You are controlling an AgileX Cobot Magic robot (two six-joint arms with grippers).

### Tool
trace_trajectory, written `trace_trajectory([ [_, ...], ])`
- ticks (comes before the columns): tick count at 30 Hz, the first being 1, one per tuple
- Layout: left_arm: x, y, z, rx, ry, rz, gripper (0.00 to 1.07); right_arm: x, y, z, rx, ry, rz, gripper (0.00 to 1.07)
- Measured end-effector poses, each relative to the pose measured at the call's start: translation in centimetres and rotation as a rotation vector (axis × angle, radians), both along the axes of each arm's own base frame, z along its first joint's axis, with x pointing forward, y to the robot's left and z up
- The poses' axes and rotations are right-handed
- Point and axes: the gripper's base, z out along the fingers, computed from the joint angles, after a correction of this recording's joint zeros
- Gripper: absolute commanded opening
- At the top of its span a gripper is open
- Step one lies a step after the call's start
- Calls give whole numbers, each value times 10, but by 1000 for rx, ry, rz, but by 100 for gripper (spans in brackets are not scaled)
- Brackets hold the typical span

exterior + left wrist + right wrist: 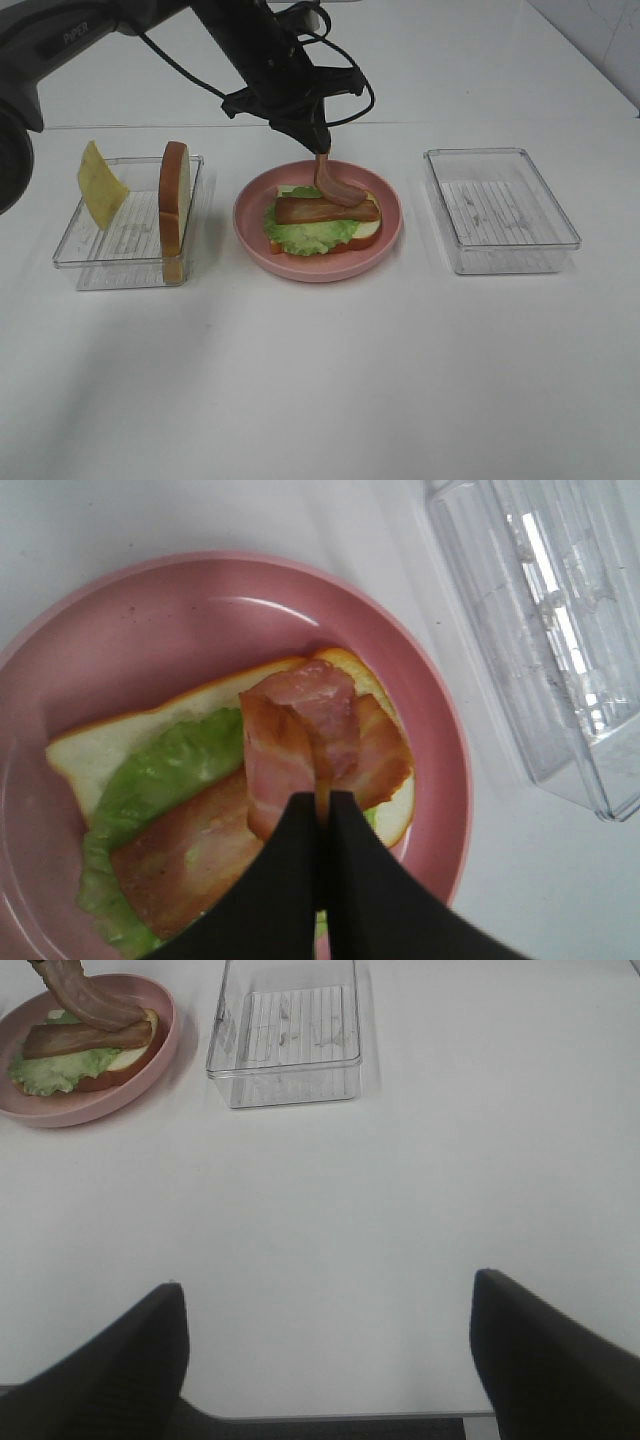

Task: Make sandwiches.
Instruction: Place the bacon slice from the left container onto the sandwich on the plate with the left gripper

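My left claw (320, 148) is pinched tight on the top end of a limp reddish-brown bacon strip (333, 185). The strip hangs down so that its lower end touches the stack on the round pink plate (250, 215). That stack is a white bread slice with an orange-brown crust (366, 232) at the bottom, ruffled green lettuce (305, 236) over it, and another flat bacon strip (325, 211) lying across the top.

I judge the sandwich roughly half built: base, lettuce and one bacon are placed, and the one I hold is not yet released. What is left sits in the clear plastic tray (70, 258) on my left: a yellow cheese slice (100, 185) leaning at its wall and a second crusted bread slice (174, 200) standing on edge. The other clear plastic tray (505, 262), on my right, shows nothing inside. My right claw (325, 1280) hovers spread wide over the bare white table (400, 1210), holding nothing.
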Motion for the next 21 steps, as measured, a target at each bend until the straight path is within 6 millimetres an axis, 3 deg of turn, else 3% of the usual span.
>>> trace_trajectory([
  [10, 1, 3, -4, 93, -14, 71, 0, 0, 0, 0, 0, 0, 0, 75],
  [17, -15, -24, -5, 128, -26, 41, 0, 0, 0, 0, 0, 0, 0, 75],
  [21, -18, -29, -5, 148, -35, 44, 0, 0, 0, 0, 0, 0, 0, 75],
])
